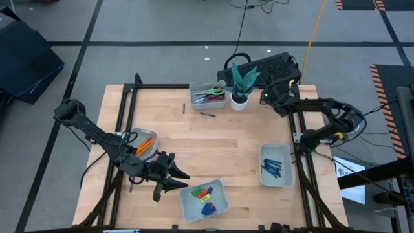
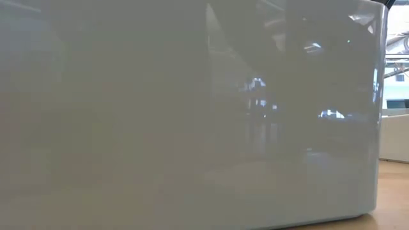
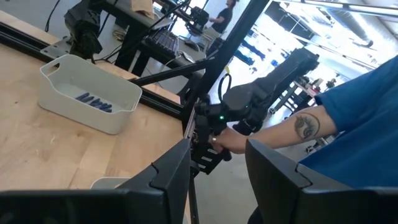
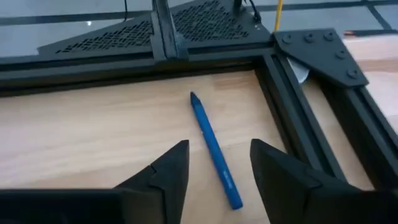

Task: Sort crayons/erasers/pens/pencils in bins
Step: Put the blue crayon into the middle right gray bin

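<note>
Four light-grey bins stand on the table. The far one (image 1: 207, 96) holds scissors, the left one (image 1: 143, 144) orange pencils, the near one (image 1: 204, 199) coloured erasers (image 1: 206, 194), and the right one (image 1: 277, 166) blue crayons (image 3: 93, 101). Two loose crayons (image 1: 207, 114) lie near the far bin. My left gripper (image 1: 178, 180) stands open and empty just left of the eraser bin. My right gripper (image 4: 217, 171) is at the table's far right corner, open. Its fingers stand on either side of a blue crayon (image 4: 213, 146) that lies flat on the table.
A white pot with a green plant (image 1: 240, 90) stands beside the far bin. A black frame rail (image 4: 292, 106) runs close to the blue crayon. A bin wall (image 2: 192, 115) fills the low view. A person's arm (image 3: 298, 127) shows beyond the table's near side.
</note>
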`<state>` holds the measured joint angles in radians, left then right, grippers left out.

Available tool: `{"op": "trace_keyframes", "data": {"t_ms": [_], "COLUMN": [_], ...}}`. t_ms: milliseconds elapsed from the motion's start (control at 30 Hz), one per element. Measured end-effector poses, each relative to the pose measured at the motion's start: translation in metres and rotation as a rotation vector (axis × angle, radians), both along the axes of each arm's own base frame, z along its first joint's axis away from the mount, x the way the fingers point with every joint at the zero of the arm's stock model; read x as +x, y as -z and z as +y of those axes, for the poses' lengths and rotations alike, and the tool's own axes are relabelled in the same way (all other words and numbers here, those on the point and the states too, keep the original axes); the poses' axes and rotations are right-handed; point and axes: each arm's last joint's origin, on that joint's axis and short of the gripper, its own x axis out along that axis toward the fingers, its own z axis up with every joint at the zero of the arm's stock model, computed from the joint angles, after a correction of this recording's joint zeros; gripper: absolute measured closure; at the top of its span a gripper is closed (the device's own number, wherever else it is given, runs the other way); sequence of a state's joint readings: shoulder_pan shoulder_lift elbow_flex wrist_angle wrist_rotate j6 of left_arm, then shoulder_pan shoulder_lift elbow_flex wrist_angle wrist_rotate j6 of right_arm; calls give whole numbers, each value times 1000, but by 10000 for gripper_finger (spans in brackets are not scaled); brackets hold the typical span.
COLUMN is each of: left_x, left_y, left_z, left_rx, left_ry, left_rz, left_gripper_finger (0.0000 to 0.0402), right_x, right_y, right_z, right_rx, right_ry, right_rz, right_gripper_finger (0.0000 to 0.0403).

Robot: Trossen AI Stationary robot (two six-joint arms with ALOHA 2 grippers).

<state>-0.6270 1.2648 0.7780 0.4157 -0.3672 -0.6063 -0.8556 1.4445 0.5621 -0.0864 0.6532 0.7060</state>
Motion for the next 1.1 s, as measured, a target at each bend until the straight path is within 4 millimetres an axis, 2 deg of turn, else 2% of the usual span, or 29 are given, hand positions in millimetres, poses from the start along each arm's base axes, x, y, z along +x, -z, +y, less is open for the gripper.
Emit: {"op": "trace_keyframes", "data": {"t_ms": [167, 333, 500, 667, 767, 867, 967, 1100], "left_x": [0, 0, 0, 0, 0, 0, 0, 0], "left_y": [0, 0, 0, 0, 0, 0, 0, 0], "left_z": [0, 0, 0, 0, 0, 0, 0, 0], "left_rx": [0, 0, 0, 0, 0, 1, 28, 82], "left_ry": [0, 0, 0, 0, 0, 0, 2, 6], "left_rz": [0, 0, 0, 0, 0, 0, -7, -21], "left_gripper_finger": [245, 245, 245, 245, 245, 245, 245, 245], "right_x": [1, 1, 7, 6, 2, -3, -1, 6], "right_y": [3, 3, -15, -39, -46, -43, -40, -33], "right_z": [1, 7, 9, -13, -34, -54, -68, -81], "right_rx": [0, 68, 55, 213, 361, 499, 577, 655], "right_ry": [26, 3, -85, -188, -239, -282, -288, -332], "right_rz": [-2, -38, -103, 118, 118, 75, 82, 133], "right_gripper_finger": [267, 276, 288, 330, 358, 372, 367, 335]}}
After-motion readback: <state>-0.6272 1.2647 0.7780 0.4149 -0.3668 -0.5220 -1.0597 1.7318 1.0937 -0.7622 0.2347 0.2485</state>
